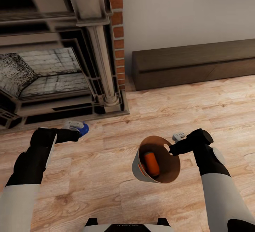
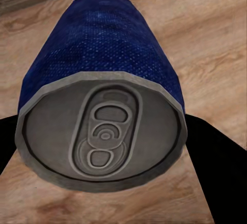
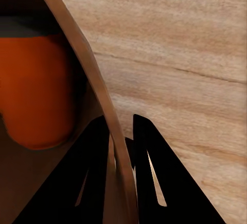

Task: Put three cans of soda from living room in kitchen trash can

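Observation:
My left gripper (image 1: 75, 131) is shut on the dark blue can of soda (image 1: 84, 129), low over the wood floor just in front of the fireplace hearth. In the left wrist view the blue can (image 2: 103, 49) lies between the black fingers (image 2: 218, 162), its grey top with pull tab facing the camera. My right gripper (image 1: 173, 149) pinches the rim of the tash can (image 1: 136, 170), which hangs tilted with its coppery inside facing up. An orange can of soda (image 1: 151, 163) lies inside it. In the right wrist view the fingers (image 3: 149, 152) clamp the bin's wall (image 3: 87, 64) beside the orange can (image 3: 36, 95).
The brick fireplace (image 1: 53, 76) with its stone column (image 1: 104, 54) stands at the left, close ahead of my left arm. A long dark low cabinet (image 1: 194, 63) runs along the white wall at the right. Light wood floor (image 1: 184, 111) spreads between them.

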Controlling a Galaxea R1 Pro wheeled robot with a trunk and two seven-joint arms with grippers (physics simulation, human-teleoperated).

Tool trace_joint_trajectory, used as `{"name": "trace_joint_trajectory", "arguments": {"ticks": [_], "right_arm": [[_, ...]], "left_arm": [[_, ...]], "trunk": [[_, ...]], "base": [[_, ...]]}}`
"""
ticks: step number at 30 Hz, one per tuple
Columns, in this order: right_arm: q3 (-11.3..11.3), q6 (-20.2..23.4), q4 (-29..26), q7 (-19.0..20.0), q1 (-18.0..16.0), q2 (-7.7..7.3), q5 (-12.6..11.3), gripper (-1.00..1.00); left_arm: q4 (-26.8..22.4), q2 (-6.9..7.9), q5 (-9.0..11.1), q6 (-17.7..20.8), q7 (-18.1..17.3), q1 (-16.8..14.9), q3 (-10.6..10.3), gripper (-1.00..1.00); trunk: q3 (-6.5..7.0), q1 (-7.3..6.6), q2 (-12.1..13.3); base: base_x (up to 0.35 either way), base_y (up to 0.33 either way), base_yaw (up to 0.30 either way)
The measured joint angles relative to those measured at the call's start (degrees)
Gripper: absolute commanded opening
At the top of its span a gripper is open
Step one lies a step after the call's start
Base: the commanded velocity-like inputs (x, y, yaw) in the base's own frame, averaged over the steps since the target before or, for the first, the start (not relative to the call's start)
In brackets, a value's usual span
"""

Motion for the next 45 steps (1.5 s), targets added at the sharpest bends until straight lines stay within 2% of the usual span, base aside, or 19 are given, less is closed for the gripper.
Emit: {"name": "trace_joint_trajectory", "arguments": {"ticks": [2, 4, 5, 7, 10, 13, 16, 17, 19, 22, 24, 25, 29, 31, 32, 34, 36, 39, 45], "right_arm": [[0.0, 0.0, 0.0, 0.0, 0.0, 0.00, 0.0, -1.00], [0.0, 0.0, 0.0, 0.0, 0.0, 0.00, 0.0, -1.00], [0.0, 0.0, 0.0, 0.0, 0.0, 0.00, 0.0, -1.00], [0.0, 0.0, 0.0, 0.0, 0.0, 0.00, 0.0, -1.00], [0.0, 0.0, 0.0, 0.0, 0.0, 0.00, 0.2, -1.00], [0.2, -0.1, 0.1, -0.1, 0.1, 0.05, 0.2, -1.00], [0.3, 0.0, 0.1, -1.1, 0.0, 0.38, 0.1, -1.00], [0.2, 0.3, 0.2, -2.8, 0.0, 0.89, -0.1, -1.00], [0.2, -0.2, 0.5, -4.3, 0.0, 1.21, 0.5, -1.00], [0.3, 0.1, 1.1, -5.0, 0.0, 1.40, -0.1, -1.00], [0.2, 0.1, 1.7, -5.5, 0.0, 1.52, 0.0, -1.00], [0.2, -0.1, 1.8, -5.6, 0.0, 1.55, 0.2, -1.00], [0.3, 0.1, 2.1, -5.8, 0.0, 1.65, 0.0, -1.00], [0.3, 0.0, 2.1, -5.8, 0.0, 1.65, 0.0, -1.00], [0.3, 0.0, 2.2, -5.9, 0.0, 1.66, 0.0, -1.00], [0.3, 0.0, 2.2, -5.9, 0.0, 1.63, 0.0, -1.00], [0.3, 0.0, 2.2, -5.9, 0.0, 1.60, 0.0, -1.00], [0.2, 0.1, 2.1, -5.9, 0.0, 1.49, 0.0, -1.00], [0.0, 0.1, 2.1, -5.8, -0.2, 0.97, 0.1, -1.00]], "left_arm": [[4.3, -0.96, -4.2, 0.0, 0.4, -1.8, 0.0, -1.00], [6.9, -1.21, -5.1, 0.0, 0.5, -2.8, 0.0, -1.00], [11.8, -1.41, -6.2, 0.0, 0.6, -4.9, 0.0, -1.00], [15.8, -1.51, -6.5, 0.0, 0.6, -6.9, 0.0, -1.00], [25.7, -1.70, -8.9, 0.0, 0.6, -12.4, 0.0, -1.00], [29.8, -1.80, -10.1, 0.0, -0.9, -16.1, 0.1, -1.00], [30.5, -1.81, -10.3, 0.0, -5.2, -17.0, 0.2, -1.00], [30.7, -1.82, -9.9, 0.0, -9.4, -17.5, 0.1, -1.00], [30.8, -1.77, -10.4, 0.0, -13.0, -18.6, -0.1, -1.00], [31.2, -1.75, -10.8, 0.0, -15.5, -19.8, -0.1, -1.00], [34.6, -1.69, -11.0, 0.0, -17.0, -21.3, -0.2, -1.00], [36.3, -1.69, -11.0, 0.0, -17.2, -21.8, -0.2, -1.00], [50.8, -1.66, -11.8, 0.0, -17.9, -26.3, -0.3, -1.00], [55.0, -1.68, -12.5, 0.0, -17.9, -28.1, -0.3, -1.00], [61.2, -1.69, -13.6, 0.0, -17.9, -30.6, -0.4, -1.00], [69.0, -1.71, -14.2, 0.0, -18.0, -33.7, -0.3, -1.00], [73.2, -1.70, -14.3, 0.0, -18.0, -35.7, -0.2, -1.00], [76.2, -1.41, -14.2, 0.0, -18.3, -37.5, -0.1, -1.00], [77.2, -1.23, -14.0, 0.0, -20.1, -38.3, -0.1, -1.00]], "trunk": [[0.00, 0.00, 0.0], [0.00, 0.00, 0.0], [0.00, 0.01, 0.0], [0.00, 0.00, 0.0], [0.00, 0.00, 0.0], [0.00, 0.00, 0.0], [0.00, 0.00, 0.0], [0.01, 0.00, 0.0], [0.00, 0.00, 0.0], [0.00, 0.00, 0.0], [0.00, 0.00, 0.0], [0.00, 0.00, 0.0], [0.00, 0.00, 0.0], [0.00, 0.00, 0.0], [0.00, 0.00, 0.0], [0.00, 0.00, 0.0], [0.00, 0.00, 0.0], [0.00, 0.00, 0.0], [0.00, 0.00, 0.0]], "base": [[0.000, 0.000, 0.000], [0.000, 0.000, 0.000], [0.000, 0.000, 0.000], [0.000, 0.000, 0.000], [0.000, 0.000, 0.000], [0.000, 0.000, 0.000], [0.000, 0.000, 0.000], [0.000, 0.000, 0.000], [0.000, 0.000, 0.000], [0.000, 0.000, 0.000], [0.000, 0.000, 0.000], [0.000, 0.000, 0.000], [0.000, 0.000, 0.000], [0.000, 0.000, 0.000], [0.000, 0.000, 0.000], [0.000, 0.000, 0.000], [0.000, 0.000, 0.000], [0.000, 0.000, 0.000], [0.000, 0.000, 0.000]]}}
